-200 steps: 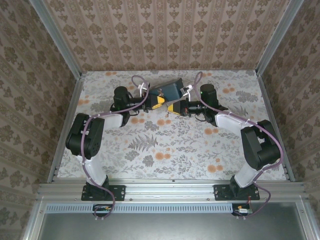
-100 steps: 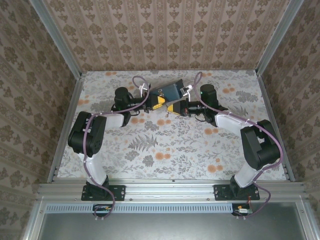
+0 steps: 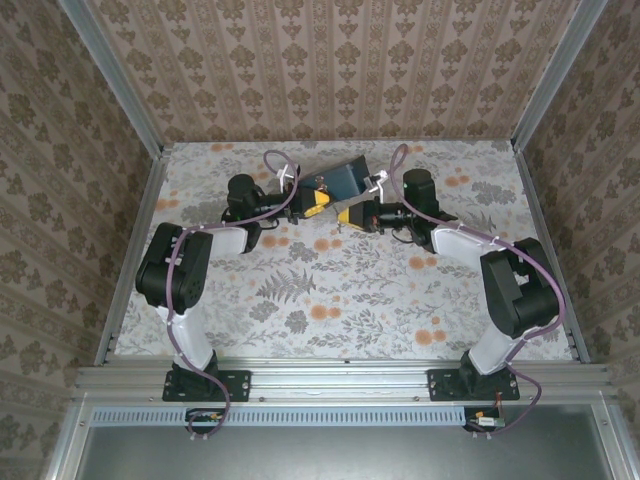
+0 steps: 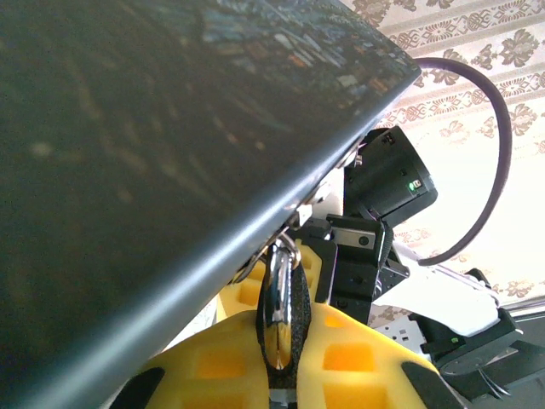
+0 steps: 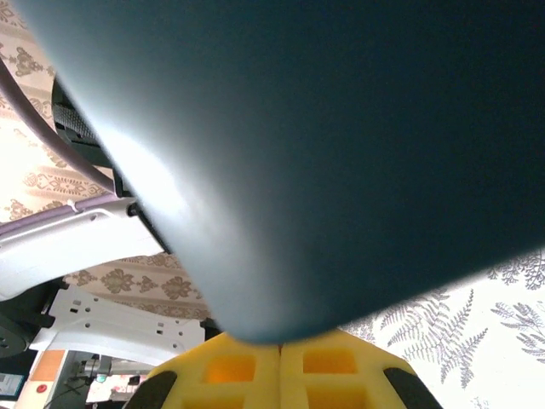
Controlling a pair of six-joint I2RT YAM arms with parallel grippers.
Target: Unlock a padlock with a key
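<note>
Silvery metal piece (image 4: 277, 307) sat clamped in the left pincer (image 3: 318, 203) beside the dark box (image 3: 343, 177), at the back of the worktop (image 3: 330, 290); the right pincer (image 3: 350, 214) was clenched at its edge, any grasp hidden.

Black-and-white arms (image 3: 172, 272), purple cables (image 4: 507, 158), yellow tool pads (image 5: 349, 358), black bases (image 3: 195, 385)

Dark teal box (image 3: 342, 177), yellow jaws, floral-print table (image 3: 330, 290)

The tabletop (image 3: 340, 290) wears a pale floral cloth (image 3: 300, 320) of grey ferns and orange blossoms, framed by metal rails (image 3: 340, 372) along its edges.
</note>
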